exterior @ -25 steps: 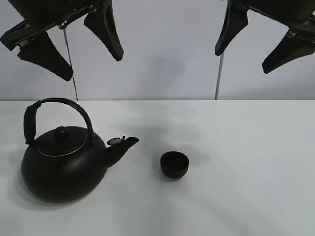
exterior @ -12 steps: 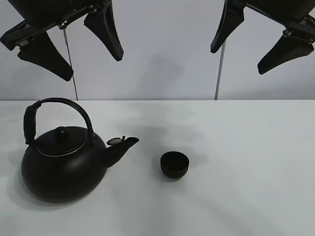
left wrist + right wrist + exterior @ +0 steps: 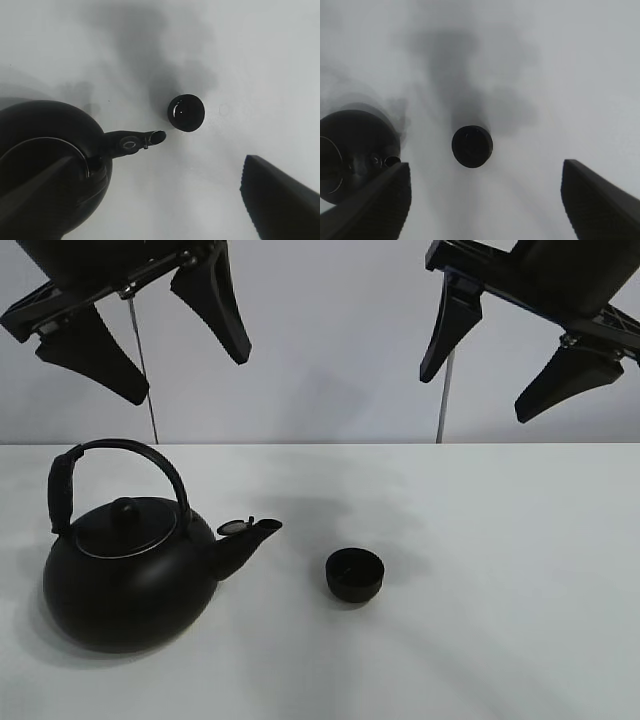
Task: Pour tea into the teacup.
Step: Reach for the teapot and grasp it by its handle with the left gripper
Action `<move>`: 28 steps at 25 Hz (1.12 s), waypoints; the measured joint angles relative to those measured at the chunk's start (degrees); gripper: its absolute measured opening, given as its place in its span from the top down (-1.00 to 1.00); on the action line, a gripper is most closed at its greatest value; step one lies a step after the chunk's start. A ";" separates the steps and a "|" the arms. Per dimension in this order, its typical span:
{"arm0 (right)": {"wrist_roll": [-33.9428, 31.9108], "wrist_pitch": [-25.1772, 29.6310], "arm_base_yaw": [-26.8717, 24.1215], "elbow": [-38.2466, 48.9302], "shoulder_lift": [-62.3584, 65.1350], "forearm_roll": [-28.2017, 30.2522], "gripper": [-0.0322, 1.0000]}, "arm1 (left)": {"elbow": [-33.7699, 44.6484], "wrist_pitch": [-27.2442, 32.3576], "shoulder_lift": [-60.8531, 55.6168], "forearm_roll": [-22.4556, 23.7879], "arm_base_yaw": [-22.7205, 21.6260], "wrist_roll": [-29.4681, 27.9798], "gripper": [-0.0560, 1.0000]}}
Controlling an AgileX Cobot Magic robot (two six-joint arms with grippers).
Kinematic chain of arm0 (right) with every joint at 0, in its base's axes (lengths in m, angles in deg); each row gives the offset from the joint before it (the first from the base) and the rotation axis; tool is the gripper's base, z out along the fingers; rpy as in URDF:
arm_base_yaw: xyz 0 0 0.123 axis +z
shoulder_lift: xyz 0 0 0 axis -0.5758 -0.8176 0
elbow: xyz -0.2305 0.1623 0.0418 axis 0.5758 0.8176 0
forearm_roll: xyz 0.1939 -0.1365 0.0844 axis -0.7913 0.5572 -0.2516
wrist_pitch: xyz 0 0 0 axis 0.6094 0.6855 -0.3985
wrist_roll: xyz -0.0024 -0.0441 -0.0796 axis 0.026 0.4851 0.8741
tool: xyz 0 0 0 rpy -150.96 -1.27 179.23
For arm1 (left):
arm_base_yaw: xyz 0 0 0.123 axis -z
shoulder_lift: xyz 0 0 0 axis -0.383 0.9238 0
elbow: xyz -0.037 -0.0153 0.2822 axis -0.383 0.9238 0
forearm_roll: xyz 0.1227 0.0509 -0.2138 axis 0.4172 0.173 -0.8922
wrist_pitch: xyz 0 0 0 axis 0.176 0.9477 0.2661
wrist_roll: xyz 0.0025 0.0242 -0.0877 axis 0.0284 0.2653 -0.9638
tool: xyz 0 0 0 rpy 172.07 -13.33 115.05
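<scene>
A big black round-bodied kettle (image 3: 125, 575) with an arched handle stands at the left of the white table (image 3: 500, 560), its spout pointing right. A small matte black teacup (image 3: 354, 573) stands upright just right of the spout, apart from it. My left gripper (image 3: 185, 375) hangs high above the kettle, open and empty. My right gripper (image 3: 480, 395) hangs high at the upper right, open and empty. The left wrist view shows the kettle (image 3: 45, 160) and the teacup (image 3: 186, 112). The right wrist view shows the teacup (image 3: 472, 146) and the blurred kettle (image 3: 355, 155).
A plain pale wall stands behind the table's far edge (image 3: 320, 444). Two thin vertical rods (image 3: 443, 395) rise in front of the wall. Nothing else stands on the table.
My right gripper has shifted a little to the left and downward. The left gripper, the kettle and the teacup have not moved.
</scene>
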 joint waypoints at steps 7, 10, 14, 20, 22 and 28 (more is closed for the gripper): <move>-0.07 -0.34 0.00 0.00 -0.02 -1.03 -0.16 | 0.00 0.00 0.00 0.00 0.00 0.00 -0.30; -0.07 -0.85 0.00 0.00 -0.02 -1.15 -0.16 | 0.00 0.00 0.00 0.00 0.00 0.00 -0.30; -0.07 -1.19 0.00 0.00 -0.02 -1.15 -0.16 | 0.00 -0.21 0.00 0.00 0.00 0.00 -0.30; -0.07 -1.19 0.00 0.00 -0.02 -1.17 -0.16 | 0.00 -0.72 0.00 0.69 0.00 2.26 -0.30; -0.09 -1.19 0.00 0.00 -0.02 -1.51 -0.16 | 0.00 -0.67 0.00 1.08 0.00 3.06 -0.30; -0.09 -2.29 0.00 0.00 -0.02 -1.79 -0.16 | 1.27 -5.34 -2.09 5.77 0.00 5.40 -0.30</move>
